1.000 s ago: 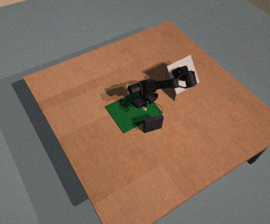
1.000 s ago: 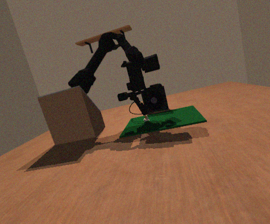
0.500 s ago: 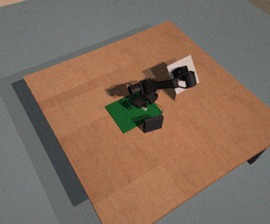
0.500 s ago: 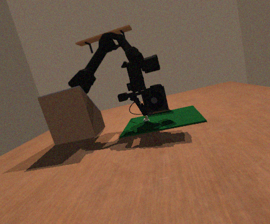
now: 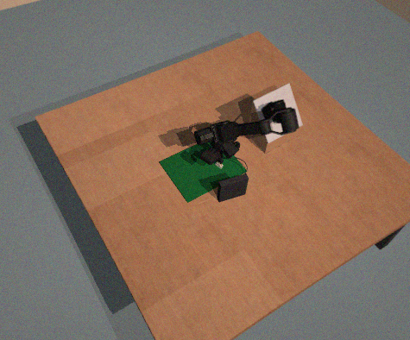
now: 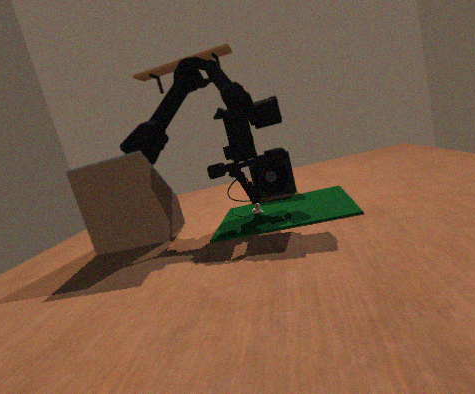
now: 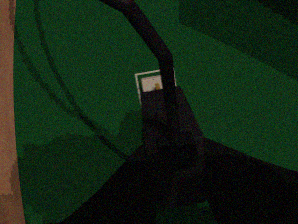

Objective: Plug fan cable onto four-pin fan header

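Note:
The green board lies on the table. The small white header stands on it, with a white outline around it and a brass-coloured pin showing in the wrist view. My gripper is shut on the dark plug, low over the board at the header. The plug hides part of the header in the wrist view; whether they touch is hidden. The cable bends up from the plug. The black fan stands upright at the board's edge.
A large box-shaped pedestal stands under the arm's base on the wooden table. The fan stands close beside the gripper. Arm shadows darken part of the board.

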